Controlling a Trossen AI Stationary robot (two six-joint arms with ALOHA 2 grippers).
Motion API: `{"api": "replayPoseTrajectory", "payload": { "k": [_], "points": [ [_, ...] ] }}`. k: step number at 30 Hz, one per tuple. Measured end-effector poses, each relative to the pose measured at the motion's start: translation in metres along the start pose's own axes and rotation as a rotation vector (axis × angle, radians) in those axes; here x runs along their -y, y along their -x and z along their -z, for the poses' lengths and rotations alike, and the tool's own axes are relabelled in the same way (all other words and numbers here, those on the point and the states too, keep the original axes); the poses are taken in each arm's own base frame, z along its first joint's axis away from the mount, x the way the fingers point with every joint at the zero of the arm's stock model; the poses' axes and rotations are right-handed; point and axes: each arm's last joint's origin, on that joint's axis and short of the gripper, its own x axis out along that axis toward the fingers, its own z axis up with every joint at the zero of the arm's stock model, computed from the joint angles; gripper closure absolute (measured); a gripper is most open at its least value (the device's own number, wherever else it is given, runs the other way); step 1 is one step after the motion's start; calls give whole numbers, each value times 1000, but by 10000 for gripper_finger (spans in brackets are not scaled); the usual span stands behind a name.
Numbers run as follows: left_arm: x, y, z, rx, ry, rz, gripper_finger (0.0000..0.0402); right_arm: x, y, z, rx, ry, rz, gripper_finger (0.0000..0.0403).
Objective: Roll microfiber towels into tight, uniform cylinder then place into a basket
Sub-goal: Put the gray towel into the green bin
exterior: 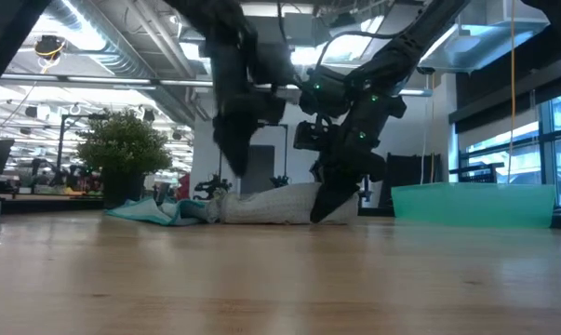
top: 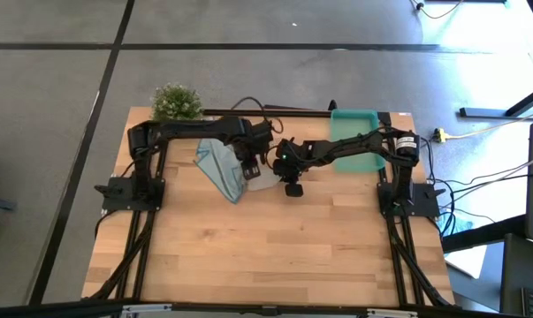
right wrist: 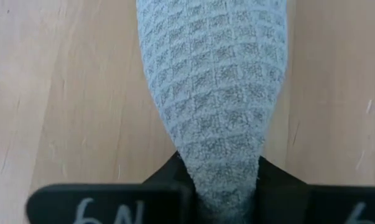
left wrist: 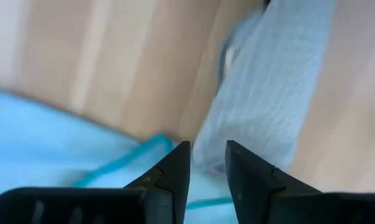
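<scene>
The pale grey towel [top: 262, 183] lies rolled into a short cylinder [exterior: 271, 206] on the wooden table, just left of centre at the back. My right gripper [top: 293, 187] is shut on its right end. My left gripper [exterior: 235, 166] hangs open above the roll's left end, clear of it, with nothing between its fingers [left wrist: 178, 177]. The light blue towel [top: 219, 164] lies crumpled and flat on the table next to the roll's left end. The teal basket [top: 354, 141] stands at the back right. My right gripper pinches the grey roll's right end [right wrist: 221, 168] between its two fingers [right wrist: 165, 180], which squeeze that end into a narrow taper. The fingers slant down from the table's right side and point along the roll. The roll lies on the table.
A small bushy green plant [top: 176, 102] stands at the table's back left corner. The basket's low wall [exterior: 474, 205] shows to the right of the roll in the low view. The table's near half [top: 266, 256] is bare wood.
</scene>
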Motion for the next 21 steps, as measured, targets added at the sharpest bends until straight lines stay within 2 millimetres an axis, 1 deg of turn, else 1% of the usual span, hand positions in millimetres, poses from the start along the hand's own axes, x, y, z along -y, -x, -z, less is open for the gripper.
{"api": "replayPoseTrajectory", "payload": {
  "k": [2,5,7,10,12,16,21],
  "points": [
    [1,19,-3,63,-3,-22,307,0,0,0,1,0,2,355],
    [3,50,1,125,-1,-47,306,1,0,0,-2,-3,3,355],
    [6,67,9,148,-7,-44,305,2,0,0,5,-9,-1,355],
    [14,86,19,164,-22,-30,307,4,2,1,8,-34,5,355],
    [21,96,25,174,-30,-21,308,6,4,1,12,-41,8,355],
    [31,112,31,241,-61,-6,309,8,17,2,-6,-53,30,355],
    [37,113,33,243,-79,1,309,10,43,1,0,-88,41,355]
  ]
}}
